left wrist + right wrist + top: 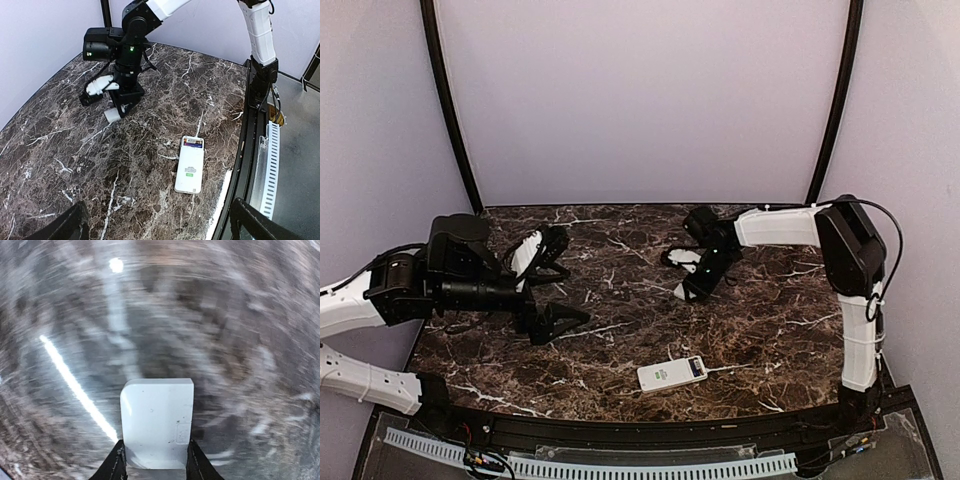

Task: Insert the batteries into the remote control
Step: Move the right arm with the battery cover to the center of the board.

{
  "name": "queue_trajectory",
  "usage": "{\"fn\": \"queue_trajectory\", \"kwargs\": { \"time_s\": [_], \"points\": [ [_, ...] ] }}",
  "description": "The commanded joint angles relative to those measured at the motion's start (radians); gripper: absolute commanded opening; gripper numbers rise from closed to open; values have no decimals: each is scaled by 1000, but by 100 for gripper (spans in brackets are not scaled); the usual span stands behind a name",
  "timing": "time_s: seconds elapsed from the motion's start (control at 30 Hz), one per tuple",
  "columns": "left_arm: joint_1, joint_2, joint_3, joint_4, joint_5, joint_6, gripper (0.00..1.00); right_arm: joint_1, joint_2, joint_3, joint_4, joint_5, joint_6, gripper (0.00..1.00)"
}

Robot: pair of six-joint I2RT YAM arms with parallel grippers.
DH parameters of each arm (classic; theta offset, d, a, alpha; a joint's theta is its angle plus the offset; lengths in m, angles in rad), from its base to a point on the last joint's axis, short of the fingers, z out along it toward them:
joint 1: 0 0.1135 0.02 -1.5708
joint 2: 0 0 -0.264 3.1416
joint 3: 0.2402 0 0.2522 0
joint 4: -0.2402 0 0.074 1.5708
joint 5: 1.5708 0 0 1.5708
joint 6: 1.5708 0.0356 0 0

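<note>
The white remote control (672, 373) lies flat near the table's front edge, with a dark strip at its right end. It also shows in the left wrist view (190, 164). My right gripper (692, 285) is opening around a small white cover plate (157, 420), held low over the marble at centre right. The plate also shows in the left wrist view (112, 115). My left gripper (565, 285) is open and empty, hovering at the left, well apart from the remote. I cannot make out the batteries on the dark marble.
The dark marble table (620, 350) has a black raised rim along its front (650, 425) and pale walls behind and at the sides. The right wrist view is blurred by motion.
</note>
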Motion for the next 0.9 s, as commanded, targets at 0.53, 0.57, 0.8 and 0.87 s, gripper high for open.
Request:
{"fn": "queue_trajectory", "kwargs": {
  "time_s": [0.53,0.57,0.8,0.87],
  "points": [
    [6,-90,-103,-25,-56,-76,98,289,-199,-93,-131,149,-56,68],
    [5,-90,-112,-24,-57,-79,98,288,-225,-88,-112,178,-10,69],
    [6,-90,-167,-1,-94,-119,98,274,-473,-206,172,518,482,94],
    [6,-85,-180,6,-99,-122,97,255,-557,-293,313,515,601,99]
  ]
}}
